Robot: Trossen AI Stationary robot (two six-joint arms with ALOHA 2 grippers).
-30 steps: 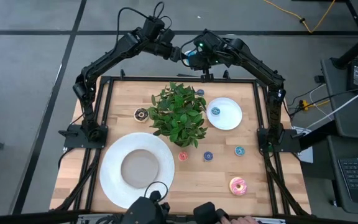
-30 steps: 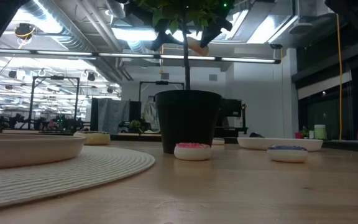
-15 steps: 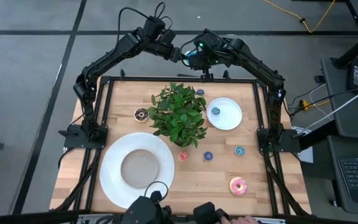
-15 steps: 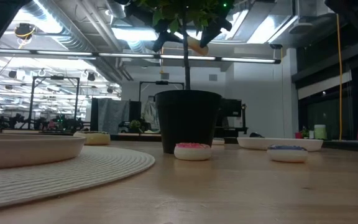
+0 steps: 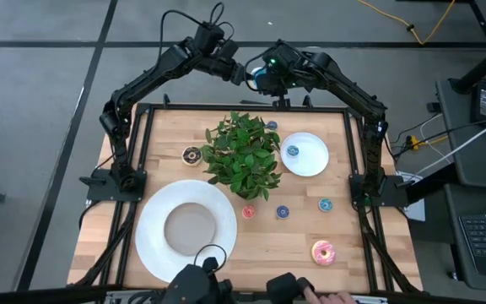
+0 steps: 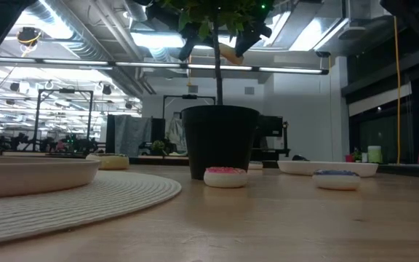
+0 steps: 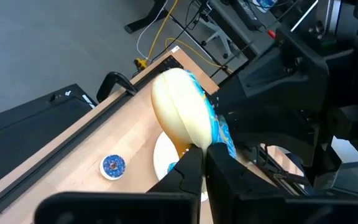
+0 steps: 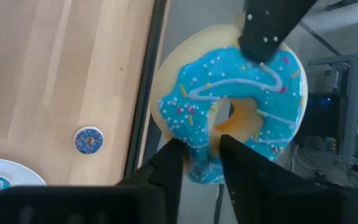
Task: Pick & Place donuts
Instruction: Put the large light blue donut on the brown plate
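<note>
A light-blue-frosted donut (image 8: 229,106) is held in the air beyond the table's far edge, between my two grippers. My left gripper (image 7: 205,163) is shut on it. My right gripper (image 8: 199,163) meets it from the other side and is opening to let it go. In the low view the donut (image 6: 228,52) shows high up behind the plant. A pink donut (image 5: 322,252), a chocolate donut (image 5: 191,154) and tiny donuts (image 5: 283,212) lie flat on the table. One tiny blue donut (image 5: 293,151) lies on the small white plate (image 5: 315,160). My left gripper pinches the donut's rim (image 7: 194,140) between its two fingers, one on the frosted side (image 8: 263,37) and one on the cream underside. The donut stands on edge beyond the fingers, clear of the table. My right gripper has its two fingers (image 8: 169,163) either side of the ring's part (image 8: 201,155) nearest them, opposite the left gripper's hold. The frosted face is turned toward its wrist. The fingers themselves cover the place of contact.
A potted plant (image 5: 243,154) stands mid-table. A large white plate (image 5: 154,245) on a round mat lies near left. A tiny blue donut (image 5: 272,126) lies by the far edge. A person's hand (image 5: 336,298) shows at the near edge.
</note>
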